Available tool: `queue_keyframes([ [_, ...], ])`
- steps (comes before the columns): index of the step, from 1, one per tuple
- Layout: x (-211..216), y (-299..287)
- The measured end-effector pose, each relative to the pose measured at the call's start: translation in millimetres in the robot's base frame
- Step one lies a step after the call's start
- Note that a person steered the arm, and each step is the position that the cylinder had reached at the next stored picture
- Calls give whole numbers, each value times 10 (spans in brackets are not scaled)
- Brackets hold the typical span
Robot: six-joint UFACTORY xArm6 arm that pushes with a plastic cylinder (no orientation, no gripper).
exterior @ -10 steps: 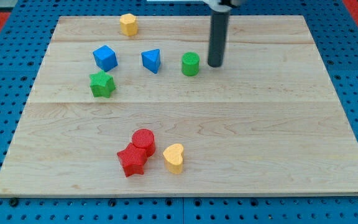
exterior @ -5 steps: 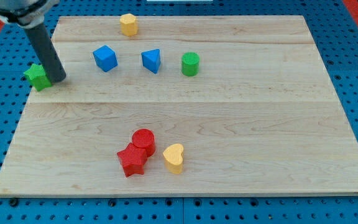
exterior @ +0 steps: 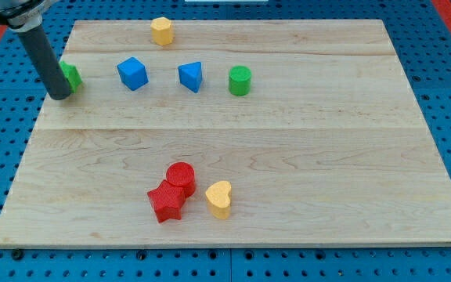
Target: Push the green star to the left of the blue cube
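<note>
At the view's left edge of the wooden board [exterior: 288, 141], my tip [exterior: 59, 96] rests on the surface, touching the green star [exterior: 71, 75] on its lower-left side. The rod rises from the tip and leans toward the view's upper left, where its mount leaves the picture at the top corner. The rod hides most of the star's left half (only the right part of the block shows). The end effector is a plain rod with no jaws, so there is nothing to open or close; it grips nothing and only bears against the star.

Positions relative to the blue cube [exterior: 132, 73]:
- The green star lies to the view's left of the cube, on about the same row, apart from it with bare board between.
- My tip lies further left than the star and slightly lower.
- The blue triangular block [exterior: 191, 76] lies to the right, apart from the cube.
- The green cylinder [exterior: 239, 81] lies further right, past the triangular block.
- The yellow block [exterior: 161, 30] lies above and slightly right, near the board's top edge.
- The red cylinder [exterior: 181, 178], the red star [exterior: 167, 203] and the yellow heart [exterior: 219, 198] lie well below and to the right, clustered; the red cylinder touches the red star, and the heart sits just beside both.
</note>
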State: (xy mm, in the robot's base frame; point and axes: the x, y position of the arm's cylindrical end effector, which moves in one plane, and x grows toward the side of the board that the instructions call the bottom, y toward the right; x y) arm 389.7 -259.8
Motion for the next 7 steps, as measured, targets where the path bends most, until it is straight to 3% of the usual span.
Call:
queue_keyframes([
  [1,129,-434],
  [2,-77,-445],
  [5,-330,199],
  [6,-110,240],
  [7,240,1145],
])
